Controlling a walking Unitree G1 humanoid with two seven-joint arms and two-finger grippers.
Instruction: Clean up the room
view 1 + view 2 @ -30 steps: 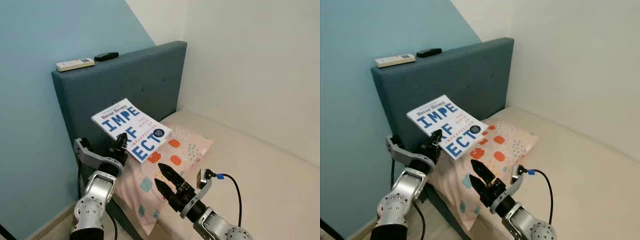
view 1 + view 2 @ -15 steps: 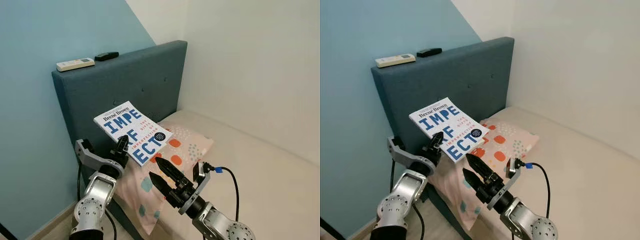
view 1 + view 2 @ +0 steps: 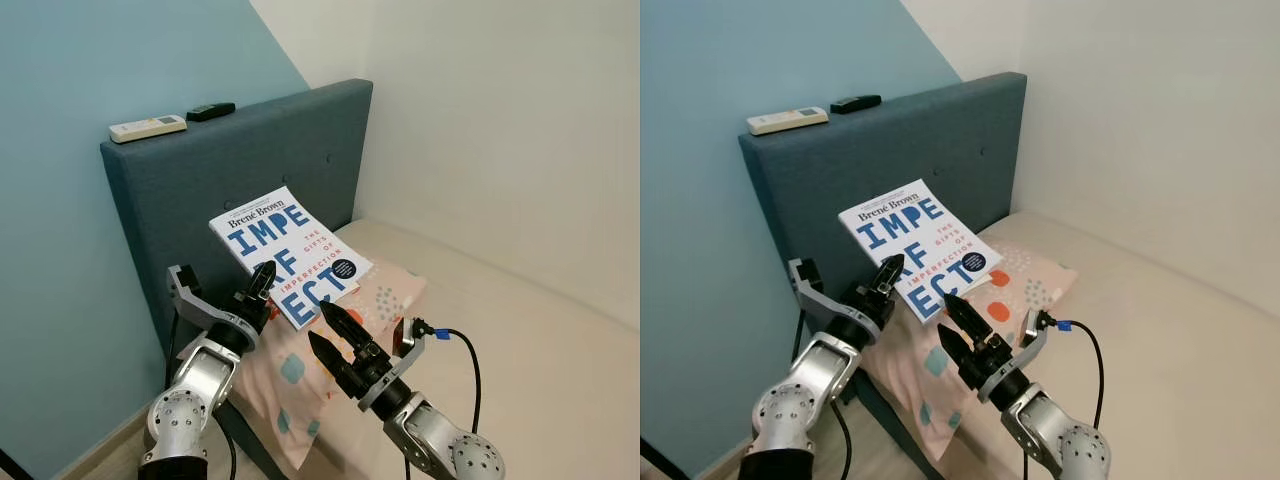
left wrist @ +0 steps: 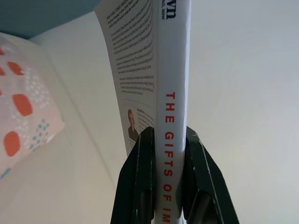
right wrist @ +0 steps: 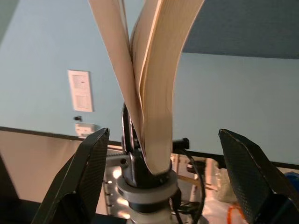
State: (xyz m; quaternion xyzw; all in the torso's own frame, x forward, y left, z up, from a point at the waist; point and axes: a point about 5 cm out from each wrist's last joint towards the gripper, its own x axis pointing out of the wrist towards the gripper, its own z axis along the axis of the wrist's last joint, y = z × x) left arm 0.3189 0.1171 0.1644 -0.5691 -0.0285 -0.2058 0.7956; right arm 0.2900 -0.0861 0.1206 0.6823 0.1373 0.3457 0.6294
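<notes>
**Two grippers at one book – handover geometry**

Nearest: right gripper (image 3: 331,335), fingers spread wide apart, nothing between them. Book (image 3: 292,254) lies just ahead of and above its tips, bottom-edge side toward it. Right wrist view: page block (image 5: 152,70) stands centred between the two black fingers (image 5: 88,172), pages fanning slightly, but not touching either finger. So the R gripper straddles the book's free edge w/o contact.

Next: left gripper (image 3: 262,281) is clamped on the book at its spine end. Left wrist view: both fingers (image 4: 140,182) press either side of the spine, red "THE GIFTS OF IM…" lettering running crosswise to the gripper's pointing direction. Long axis of the book thus runs across the L gripper's pointing direction; cover tilted, facing up toward the head cam. Book is in the air, above the pillow (image 3: 300,370), not resting on it.

Judgement: L arm carries; R is nearer the free edge, so any re-grip turns on closing over the page block, which looks floppy.

Beyond the grippers: blue headboard (image 3: 300,150), w/ a white remote (image 3: 148,127) and a small dark object (image 3: 211,111) on its top edge, well apart from both grippers.

Hard to tell:
- lower cover text hidden behind L gripper
- how deep the L fingers bite
- dark object's identity
- destination for the book
</notes>
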